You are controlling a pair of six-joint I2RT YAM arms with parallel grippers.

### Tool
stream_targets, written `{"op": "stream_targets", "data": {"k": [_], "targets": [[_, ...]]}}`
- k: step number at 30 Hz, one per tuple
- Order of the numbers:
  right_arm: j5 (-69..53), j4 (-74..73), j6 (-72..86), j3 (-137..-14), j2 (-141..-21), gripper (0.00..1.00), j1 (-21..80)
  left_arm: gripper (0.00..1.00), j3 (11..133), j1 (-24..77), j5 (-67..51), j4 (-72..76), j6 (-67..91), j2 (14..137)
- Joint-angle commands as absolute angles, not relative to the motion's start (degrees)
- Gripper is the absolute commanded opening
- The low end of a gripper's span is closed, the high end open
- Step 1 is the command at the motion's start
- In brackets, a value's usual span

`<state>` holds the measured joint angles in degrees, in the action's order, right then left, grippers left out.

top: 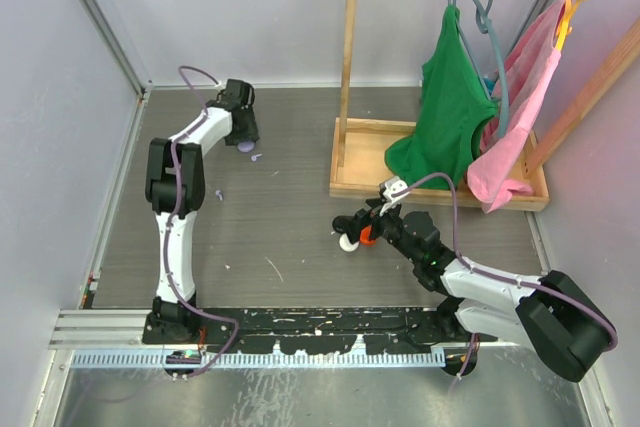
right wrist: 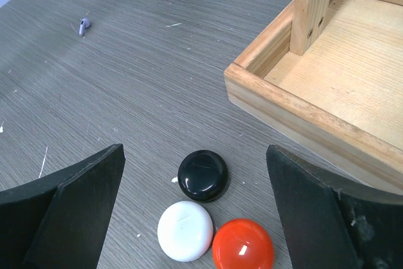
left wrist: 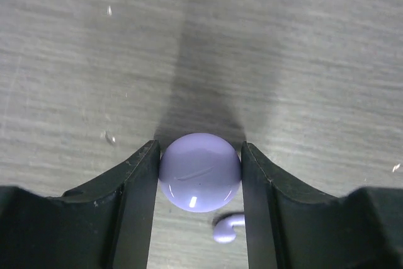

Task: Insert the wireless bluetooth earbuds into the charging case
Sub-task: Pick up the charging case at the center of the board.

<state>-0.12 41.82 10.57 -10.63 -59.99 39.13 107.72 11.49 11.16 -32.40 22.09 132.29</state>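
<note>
My left gripper (left wrist: 200, 154) is shut on the lilac charging case (left wrist: 200, 171), with a finger pressed against each side; the case's lid is closed and it sits on the table. One lilac earbud (left wrist: 227, 228) lies on the table just in front of the case, between the fingers. In the top view the left gripper (top: 243, 137) is at the far left of the table, with that earbud (top: 257, 159) beside it and a second lilac earbud (top: 218, 193) lying nearer. My right gripper (right wrist: 195, 152) stands open above a black case (right wrist: 203, 175), a white case (right wrist: 185, 230) and a red case (right wrist: 243, 244).
A wooden rack with a tray base (top: 440, 192) stands at the back right, hung with a green garment (top: 450, 107) and a pink garment (top: 520, 117). Its tray corner (right wrist: 283, 102) is close to the right gripper. Walls enclose the table on the left and at the back.
</note>
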Motion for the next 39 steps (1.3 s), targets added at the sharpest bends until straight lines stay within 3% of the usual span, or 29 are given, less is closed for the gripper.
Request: {"op": "stream_targets", "data": {"k": [1,13,25,33,39], "targets": [[-0.84,45.52,9.49,-10.87,-58.64,1.0,38.87,0.36,100.61,11.11,7.96,-28.93,24.01,125.17],[-4.29,47.6,11.53,-11.29,-57.18,1.0,38.93,0.36,75.49,15.25,2.65,-15.59,32.24,100.82],[-6.64,57.58,12.48,-11.7,-58.81,0.98,38.96,0.38,57.94,30.2,6.93,-5.82,40.55,80.46],[-10.08,66.65,14.09,-14.1,-65.57,0.92,38.92,0.39,53.01,39.45,11.96,-1.97,45.75,74.01],[-11.71,76.76,15.87,-14.64,-71.88,0.8,39.01,0.39,50.13,45.83,15.62,3.3,49.38,73.21]]}}
